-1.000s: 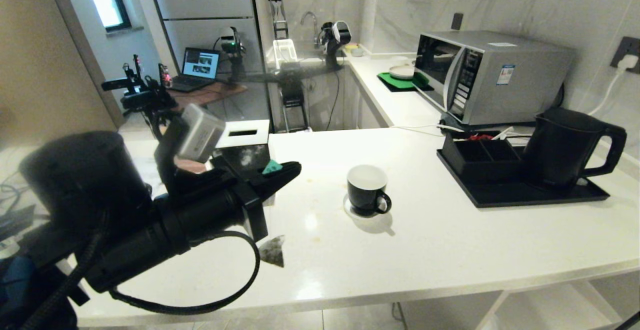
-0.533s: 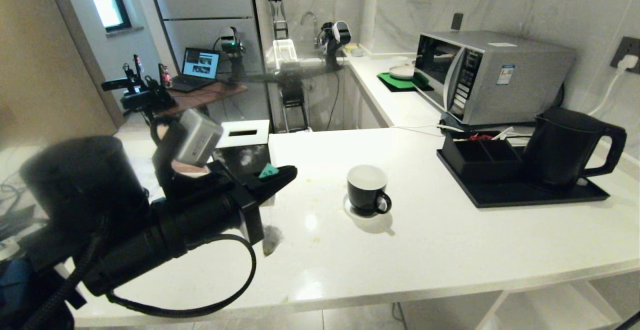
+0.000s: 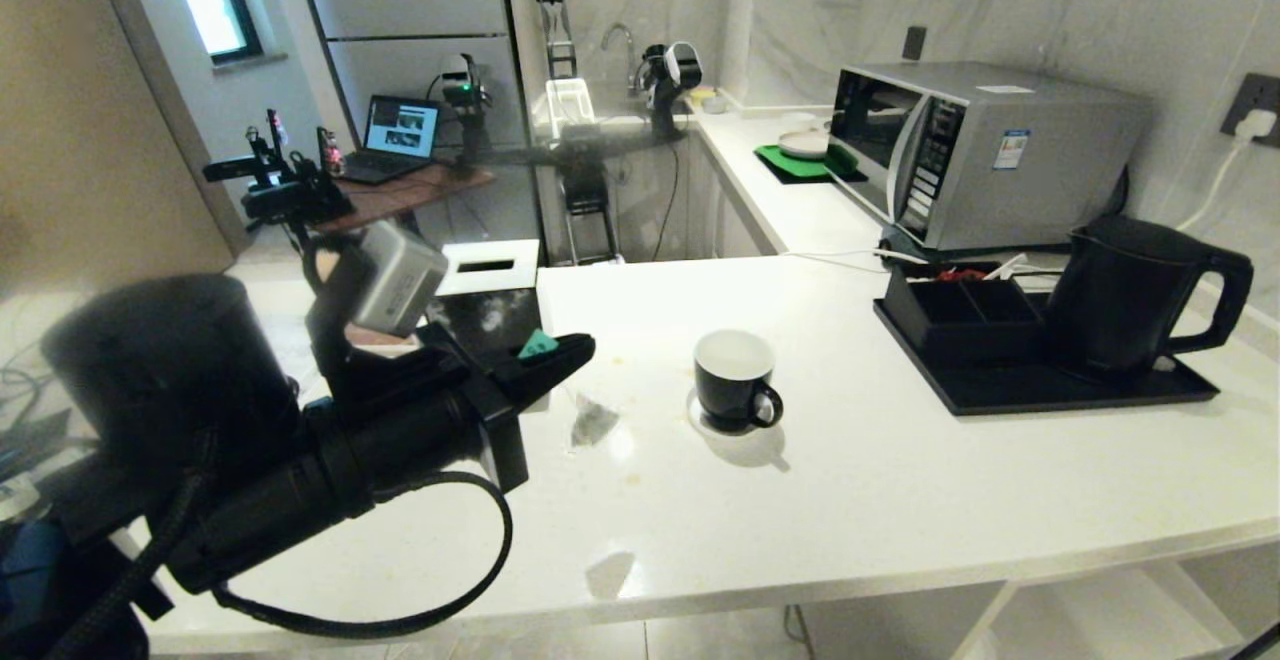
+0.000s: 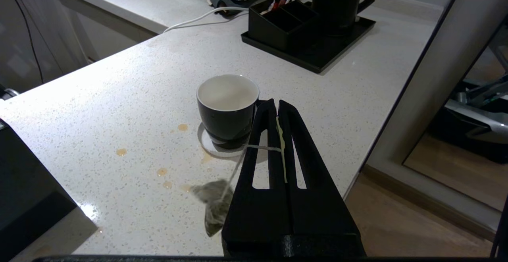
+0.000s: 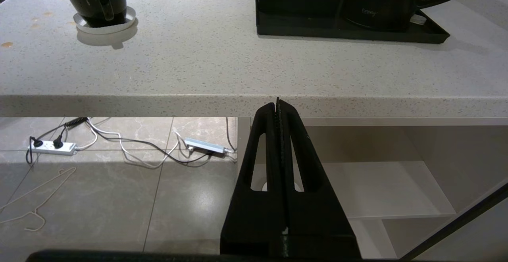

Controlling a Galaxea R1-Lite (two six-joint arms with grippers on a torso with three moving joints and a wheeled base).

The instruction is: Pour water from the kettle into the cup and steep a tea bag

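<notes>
My left gripper (image 3: 585, 345) hovers above the counter, left of the cup, shut on the green tag (image 4: 281, 143) of the tea bag. The tea bag (image 3: 593, 422) dangles on its string beneath the fingers, clear of the counter and short of the cup; it also shows as the tea bag (image 4: 212, 206). The black cup (image 3: 735, 380) with a white inside stands on a white coaster; no water is discernible in it. The black kettle (image 3: 1130, 290) stands on a tray at the right. My right gripper (image 5: 277, 102) is parked above and just outside the counter's front edge, shut and empty.
A black tray (image 3: 1080, 390) holds the kettle and a compartmented box (image 3: 960, 315). Behind it is a microwave (image 3: 980, 150). A tissue box (image 3: 487, 285) sits behind my left hand. Brown drips (image 4: 160, 171) mark the counter near the cup.
The hanging tea bag has swung out from under my left gripper toward the cup. The left arm has barely shifted; the right arm is still.
</notes>
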